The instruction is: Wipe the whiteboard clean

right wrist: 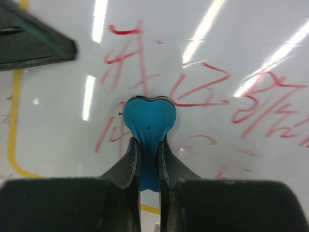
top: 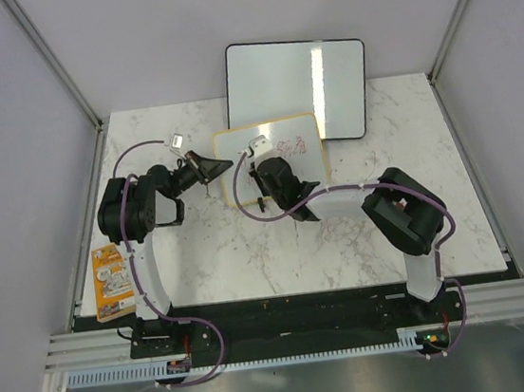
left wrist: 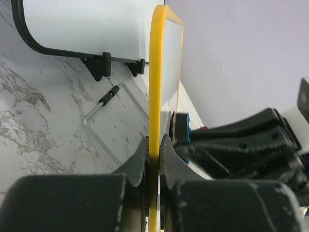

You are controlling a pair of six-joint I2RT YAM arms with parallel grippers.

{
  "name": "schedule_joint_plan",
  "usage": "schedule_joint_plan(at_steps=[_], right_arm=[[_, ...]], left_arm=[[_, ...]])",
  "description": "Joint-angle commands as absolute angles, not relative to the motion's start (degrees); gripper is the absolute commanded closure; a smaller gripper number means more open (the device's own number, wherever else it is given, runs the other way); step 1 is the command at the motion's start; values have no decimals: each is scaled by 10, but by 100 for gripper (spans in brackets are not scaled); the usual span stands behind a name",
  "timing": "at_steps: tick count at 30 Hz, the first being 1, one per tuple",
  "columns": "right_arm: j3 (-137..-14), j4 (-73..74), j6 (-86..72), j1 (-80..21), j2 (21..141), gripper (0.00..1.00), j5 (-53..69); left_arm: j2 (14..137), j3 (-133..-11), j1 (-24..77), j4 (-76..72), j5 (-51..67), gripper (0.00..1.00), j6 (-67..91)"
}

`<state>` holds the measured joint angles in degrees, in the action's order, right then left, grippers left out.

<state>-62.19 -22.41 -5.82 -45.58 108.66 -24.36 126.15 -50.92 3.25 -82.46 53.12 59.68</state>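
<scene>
the whiteboard (top: 236, 151) sits at the back middle of the marble table (top: 212, 259), tilted up, just in front of the larger black-framed board (top: 276, 79). whether its feet touch the table cannot be told. the left gripper (left wrist: 153, 154) is clamped on the yellow frame at the board's left edge, one finger on each face. the right gripper (right wrist: 148, 150) is closed on the lower part of a blue heart-shaped eraser (right wrist: 148, 118), whose rounded end is pressed against the white face, in among the red writing (right wrist: 198, 102).

most of the writing looks untouched, with strokes on both sides of the eraser and a large cluster off to the right, so the wiping seems to be at an early stage.

the main risk is leverage. the board is held at one edge only, and the marks that remain lie away from that grip, so a firm push there could twist the frame between the left fingers or swing the board back into the black-framed one. the eraser is pinched only at its lower part (it looks soft), so a hard sideways drag could fold it or pull it loose. too light a touch would likely only smear the red.
</scene>
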Motion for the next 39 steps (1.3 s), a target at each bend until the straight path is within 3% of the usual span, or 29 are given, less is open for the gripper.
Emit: schedule_joint_plan(at_steps=[1, 8, 25, 31, 39], right_arm=[[-677, -142, -47, -501, 1145, 100, -193], [-717, -77, -39, -500, 1171, 100, -243], [-541, -103, -165, -339, 1056, 100, -388], [-562, -99, -139, -358, 1098, 100, -342], [-632, -113, -92, -471, 1147, 100, -294]], left_arm=[[1290, -519, 40, -952, 543, 98, 560], [1298, -530, 44, -953, 549, 98, 567], [1315, -544, 35, -953, 554, 98, 591], [1317, -548, 35, -953, 556, 98, 595], [1321, -556, 35, -953, 565, 98, 598]])
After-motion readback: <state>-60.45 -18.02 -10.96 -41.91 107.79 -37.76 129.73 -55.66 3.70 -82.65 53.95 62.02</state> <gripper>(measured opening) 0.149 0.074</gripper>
